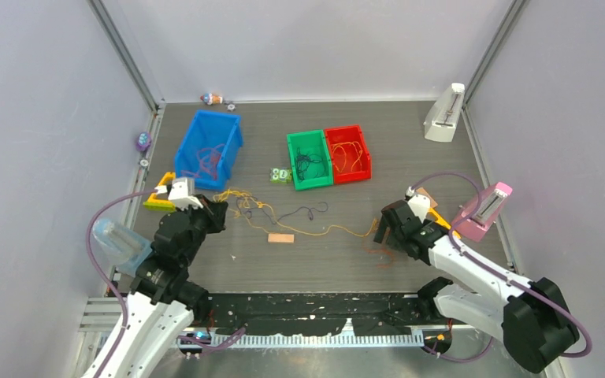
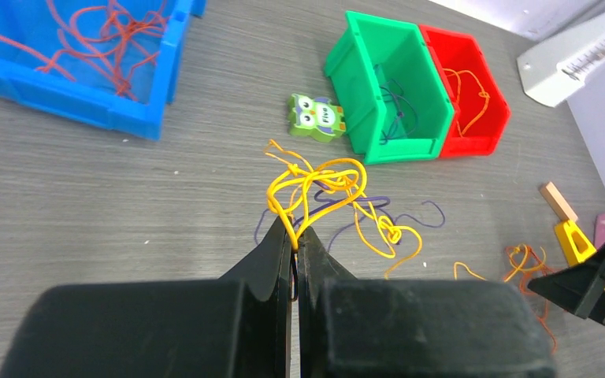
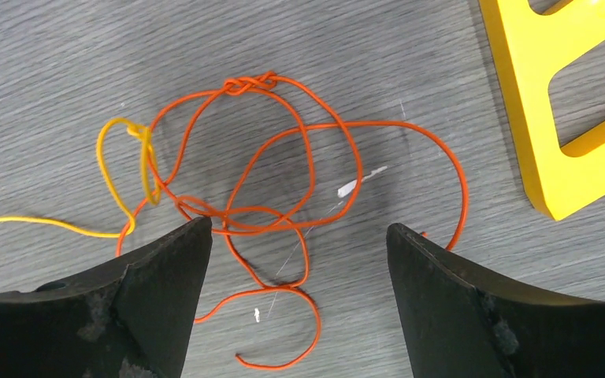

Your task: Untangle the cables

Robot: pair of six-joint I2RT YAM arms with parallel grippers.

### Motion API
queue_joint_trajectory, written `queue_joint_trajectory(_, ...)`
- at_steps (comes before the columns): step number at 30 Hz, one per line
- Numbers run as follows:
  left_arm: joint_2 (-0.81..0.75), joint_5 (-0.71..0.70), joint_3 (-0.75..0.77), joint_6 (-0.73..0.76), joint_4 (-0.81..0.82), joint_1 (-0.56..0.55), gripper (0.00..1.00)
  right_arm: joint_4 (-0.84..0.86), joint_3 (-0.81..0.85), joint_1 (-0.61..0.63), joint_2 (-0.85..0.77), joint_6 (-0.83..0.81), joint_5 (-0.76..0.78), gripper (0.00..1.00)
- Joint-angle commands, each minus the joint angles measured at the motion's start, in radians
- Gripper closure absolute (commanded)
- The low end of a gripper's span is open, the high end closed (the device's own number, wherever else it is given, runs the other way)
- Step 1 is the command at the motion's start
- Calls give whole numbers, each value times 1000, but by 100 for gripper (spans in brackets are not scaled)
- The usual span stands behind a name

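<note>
Straddling orange cable [image 3: 248, 83]: right pincer [image 3: 298, 230] near block [image 3: 512, 94]

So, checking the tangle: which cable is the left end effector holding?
The yellow cable, pinched in the left end effector; the purple cable and orange cable lie loose.

You have open bench [image 1: 323, 272] along the near middle, between the two arms, where only a small wooden block [image 1: 281, 238] lies. Across the centre the cables [image 1: 299, 214] trail left to right, so any low pass there crosses them. Beyond them the green bin [image 1: 309, 160] and red bin [image 1: 347, 153] stand touching, with an owl toy [image 1: 280, 175] just left of them. A bare gap separates it from the blue bin [image 1: 209, 146] at far left. On the right, a yellow frame [image 3: 567, 102] and a pink block [image 1: 484, 211] crowd the outer side of the right gripper [image 1: 382, 235].
</note>
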Motion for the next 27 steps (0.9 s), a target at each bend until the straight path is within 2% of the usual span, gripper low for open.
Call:
queue_joint_trajectory(1,-49,-139,15,-48,-34,6,100,78,-1,-23,31,22,37,15)
queue_joint_trajectory(3,-81,-175,11,-65,-45,6,100,82,-3,-38,34,40,56,25)
queue_joint_trajectory(4,-96,-191,10,-74,-52,6,100,84,-4,-45,37,44,58,38)
queue_joint_trajectory(5,-113,-207,11,-81,-59,6,100,83,-4,-61,38,46,60,47)
queue_joint_trajectory(6,-125,-226,12,-85,-68,6,100,77,-6,-72,35,51,57,66)
queue_joint_trajectory(7,-141,-247,19,-88,-80,6,100,73,-7,-99,31,52,54,74)
queue_joint_trajectory(8,-156,-278,27,-90,-96,6,100,62,-8,-115,11,49,53,87)
queue_joint_trajectory(10,-185,-323,41,-90,-121,6,100,29,-6,-161,-44,42,69,94)
queue_joint_trajectory(15,-272,-409,38,-102,-140,6,100,-43,47,-272,-214,13,107,95)
queue_joint_trajectory(19,-308,-357,-14,-110,-90,6,100,-95,128,-298,-279,-41,125,95)
queue_joint_trajectory(20,-298,-333,-21,-112,-81,6,100,-88,140,-299,-277,-63,62,89)
queue_joint_trajectory(21,-284,-304,-26,-107,-63,6,100,-67,159,-299,-262,-117,17,63)
queue_joint_trajectory(22,-265,-270,-28,-96,-48,6,100,-61,166,-299,-250,-138,-84,42)
queue_joint_trajectory(23,-243,-240,-26,-93,-40,5,100,-46,178,-299,-217,-179,-134,8)
queue_joint_trajectory(24,-223,-218,-22,-91,-35,6,100,-38,179,-298,-202,-203,-238,2)
queue_joint_trajectory(27,-167,-179,-5,-83,-27,5,100,48,149,-290,-121,-313,-464,5)
